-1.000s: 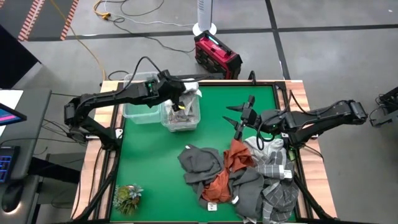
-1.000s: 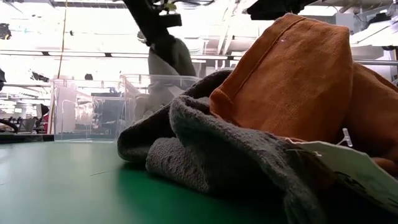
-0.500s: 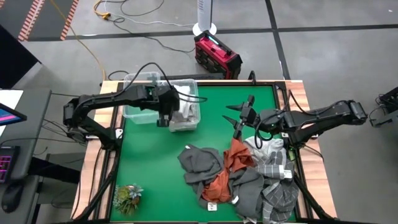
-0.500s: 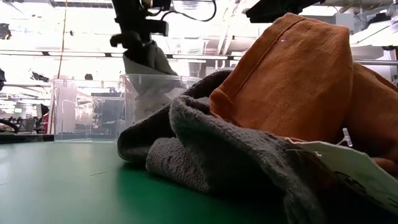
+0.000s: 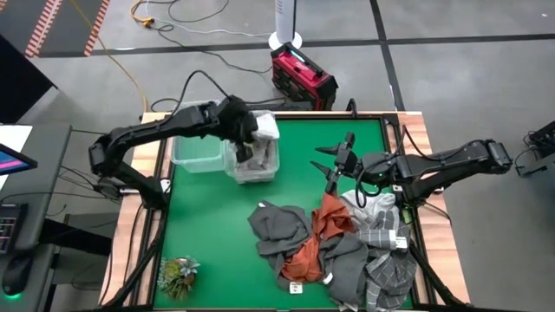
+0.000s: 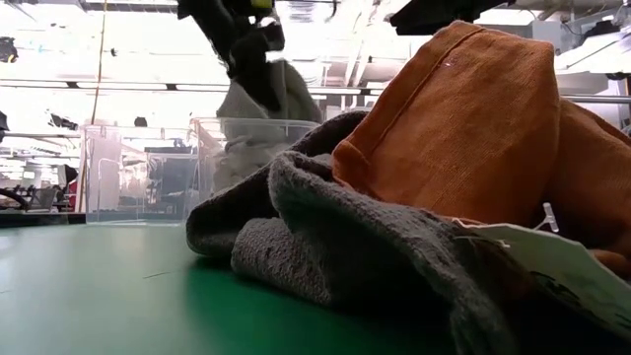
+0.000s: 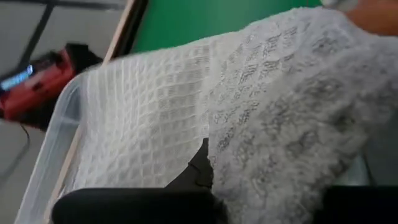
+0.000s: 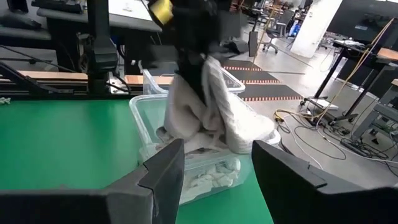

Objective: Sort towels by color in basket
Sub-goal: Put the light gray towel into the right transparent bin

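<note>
The left tool, clamped on a white towel, has swung back over the right bin. The right tool stays wide above the counter. Remaining towels lie heaped near a plant.

White towel: waffle weave, bunched, hanging half in, half over clear bin at back of table, left of centre, pinched from above by left gripper. Same bin holds more pale cloth beneath. Second clear bin just left of it. Remaining towels heaped near right: dark grey, rust-orange, grey plaid, crumpled and overlapping, rust-orange one lying over grey.
</note>
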You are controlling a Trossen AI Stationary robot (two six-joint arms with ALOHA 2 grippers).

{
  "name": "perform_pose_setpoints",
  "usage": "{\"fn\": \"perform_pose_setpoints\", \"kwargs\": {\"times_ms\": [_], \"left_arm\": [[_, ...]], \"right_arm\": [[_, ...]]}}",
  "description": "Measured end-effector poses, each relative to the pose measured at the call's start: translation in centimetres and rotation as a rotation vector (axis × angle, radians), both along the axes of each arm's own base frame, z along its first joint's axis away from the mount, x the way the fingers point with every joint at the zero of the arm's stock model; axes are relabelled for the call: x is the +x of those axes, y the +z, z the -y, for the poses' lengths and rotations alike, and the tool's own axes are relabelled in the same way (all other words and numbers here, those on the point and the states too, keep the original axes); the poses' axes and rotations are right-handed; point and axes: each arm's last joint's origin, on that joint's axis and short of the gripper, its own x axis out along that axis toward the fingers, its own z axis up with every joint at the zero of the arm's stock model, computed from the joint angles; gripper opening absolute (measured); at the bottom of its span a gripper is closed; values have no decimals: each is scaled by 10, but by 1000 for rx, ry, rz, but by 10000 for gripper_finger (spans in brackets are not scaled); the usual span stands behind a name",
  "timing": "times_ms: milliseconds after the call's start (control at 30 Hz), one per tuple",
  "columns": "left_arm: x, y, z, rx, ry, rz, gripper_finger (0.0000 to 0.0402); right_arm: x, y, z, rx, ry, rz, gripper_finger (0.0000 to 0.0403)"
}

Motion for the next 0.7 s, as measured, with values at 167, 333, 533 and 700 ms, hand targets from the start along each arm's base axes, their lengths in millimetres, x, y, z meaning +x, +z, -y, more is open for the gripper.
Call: {"fn": "perform_pose_setpoints", "kwargs": {"times_ms": [167, 333, 533, 700], "left_arm": [[5, -30, -28, -75, 100, -95, 11], [24, -67, -47, -51, 184, -171, 11], [37, -97, -58, -9, 229, -242, 11], [39, -108, -58, -10, 213, -299, 11]], "right_arm": [[0, 0, 0, 0, 0, 0, 222], [0, 0, 1, -4, -5, -2, 222], [0, -1, 1, -7, -4, -10, 222], [0, -1, 1, -9, -4, -19, 222]]}}
